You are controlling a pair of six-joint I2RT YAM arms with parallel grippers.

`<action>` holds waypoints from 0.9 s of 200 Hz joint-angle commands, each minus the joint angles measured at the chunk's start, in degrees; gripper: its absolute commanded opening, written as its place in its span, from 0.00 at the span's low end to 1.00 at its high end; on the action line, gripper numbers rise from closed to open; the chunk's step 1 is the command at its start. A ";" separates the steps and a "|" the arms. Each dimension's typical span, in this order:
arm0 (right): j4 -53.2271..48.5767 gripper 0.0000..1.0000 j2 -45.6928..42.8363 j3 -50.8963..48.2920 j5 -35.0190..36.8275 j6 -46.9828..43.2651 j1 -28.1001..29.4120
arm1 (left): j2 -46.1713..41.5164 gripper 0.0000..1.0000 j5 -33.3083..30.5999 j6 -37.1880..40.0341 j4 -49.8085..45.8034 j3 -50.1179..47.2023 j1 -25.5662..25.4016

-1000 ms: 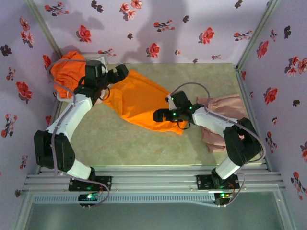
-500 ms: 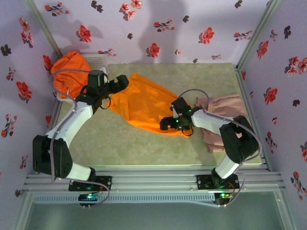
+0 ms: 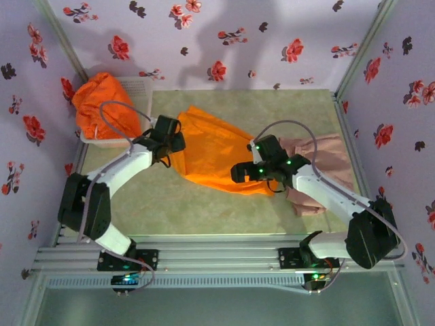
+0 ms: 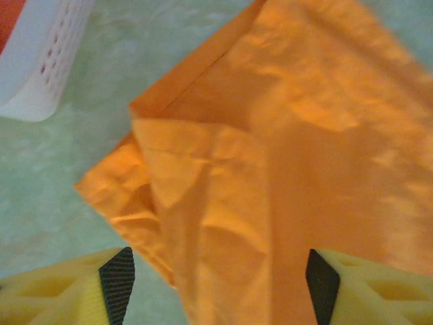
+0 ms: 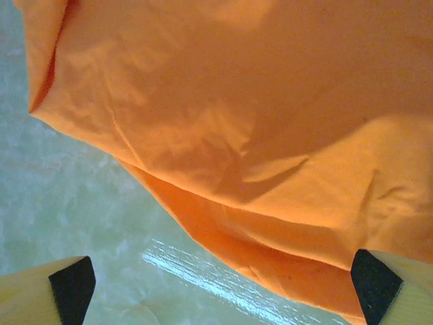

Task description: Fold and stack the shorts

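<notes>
An orange pair (image 3: 95, 105) is sitting in the basket (image 3: 141, 84). The left gripper (image 3: 174, 141), jaws apart, is straddling a corner of the spread orange shorts (image 3: 211, 153); the right gripper (image 3: 239, 172) is hovering open over their near hem. Limp, light cloth: I'd pinch hems. Pink shorts (image 3: 326, 153) are lying rightmost.

Robot test cell, laboratory type. Closed in on three sides by lilac cloth walls printed with red flowers (image 3: 272, 41); pale green mottled tabletop (image 3: 170, 204); ribbed aluminium mounting rails (image 3: 217, 255) along near edge, two white-and-black robot arms (image 3: 122, 170) bolted on.
</notes>
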 commanded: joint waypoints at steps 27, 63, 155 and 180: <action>2.42 0.99 0.74 0.41 0.92 0.82 0.35 | 9.04 0.63 -5.52 -0.85 0.57 4.75 1.12; 3.22 0.99 0.33 -1.22 1.14 1.11 0.40 | 13.83 0.56 -5.00 0.06 3.14 6.79 2.11; 4.01 0.99 4.83 3.99 2.03 -1.83 0.35 | 9.25 0.00 -3.35 -3.40 10.04 -3.67 5.30; 1.94 0.98 10.38 11.89 2.14 -4.43 0.26 | 3.59 0.00 -2.29 -7.14 13.29 -11.41 6.64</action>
